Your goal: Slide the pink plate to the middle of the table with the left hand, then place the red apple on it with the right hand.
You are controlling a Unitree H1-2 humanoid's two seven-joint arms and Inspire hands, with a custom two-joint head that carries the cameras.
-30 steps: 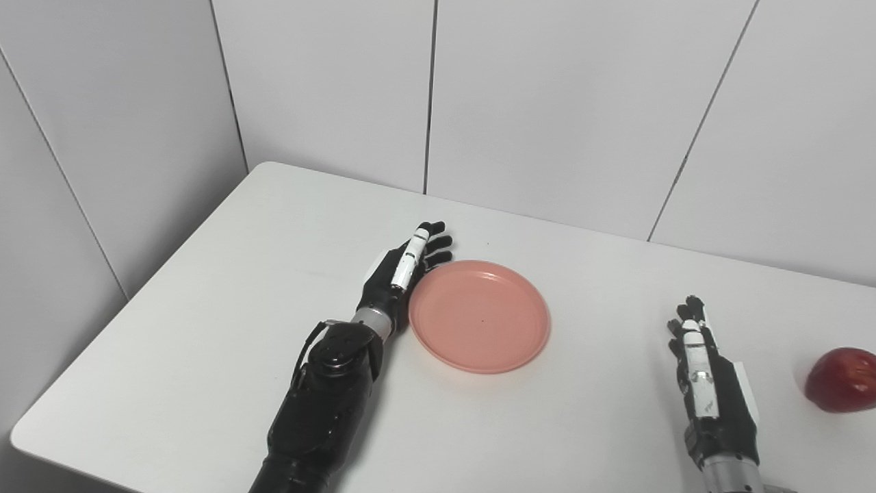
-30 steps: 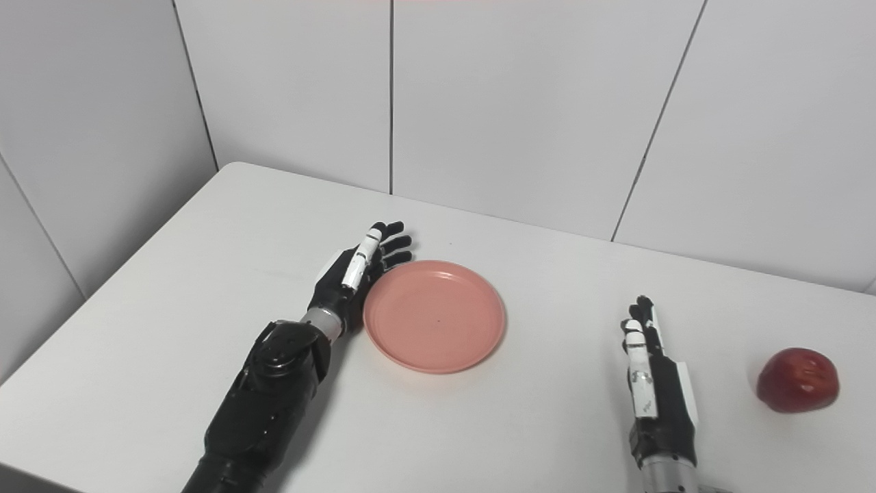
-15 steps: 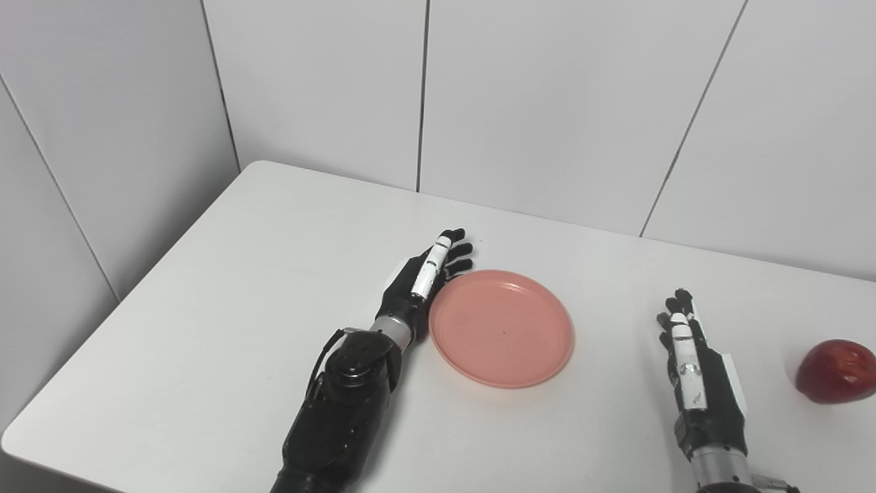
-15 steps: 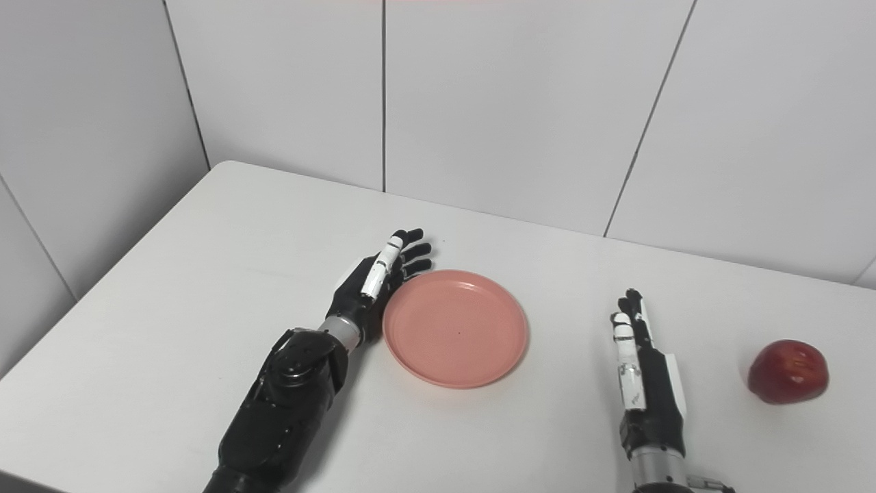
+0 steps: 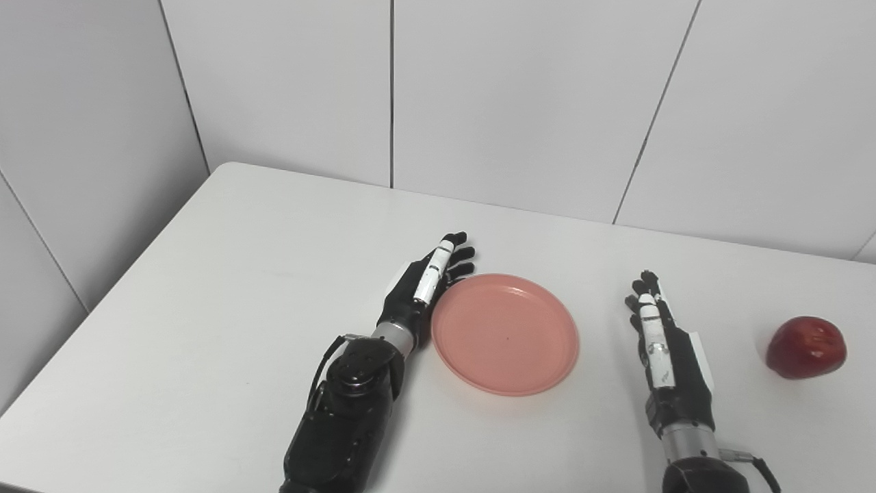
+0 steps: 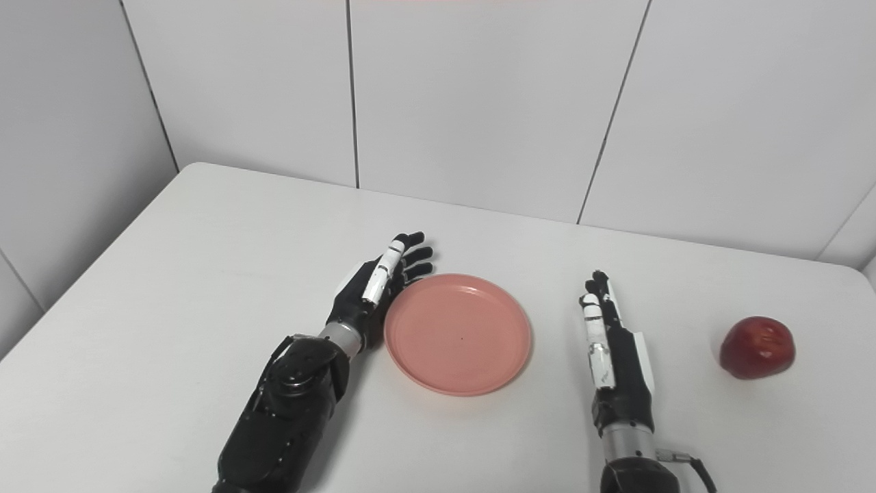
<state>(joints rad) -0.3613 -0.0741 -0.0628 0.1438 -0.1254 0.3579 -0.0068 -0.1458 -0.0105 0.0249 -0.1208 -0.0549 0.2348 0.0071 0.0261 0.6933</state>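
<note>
Posture of the left robot hand: fingers straight and slightly spread, resting on edge on the table, its inner side against the pink plate rim at the plate's 9 to 10 o'clock. It grips nothing. Its black forearm runs back toward 7 o'clock.

The right robot hand also stands on edge with fingers extended and close together, pointing toward 12 o'clock, empty, apart from both objects. It sits at 3 o'clock of the plate, between the plate and the red apple.

The plate lies flat near the table's middle. It is round, shallow, salmon pink, with a low raised rim and a smooth matte surface that looks like plastic; a tiny dark speck marks its centre. Nothing rests on it.

The apple sits on the table well off at the plate's 3 o'clock, dark red, glossy, slightly lumpy.

The table is white, smooth, with rounded corners. Both hands are black with white finger segments.
</note>
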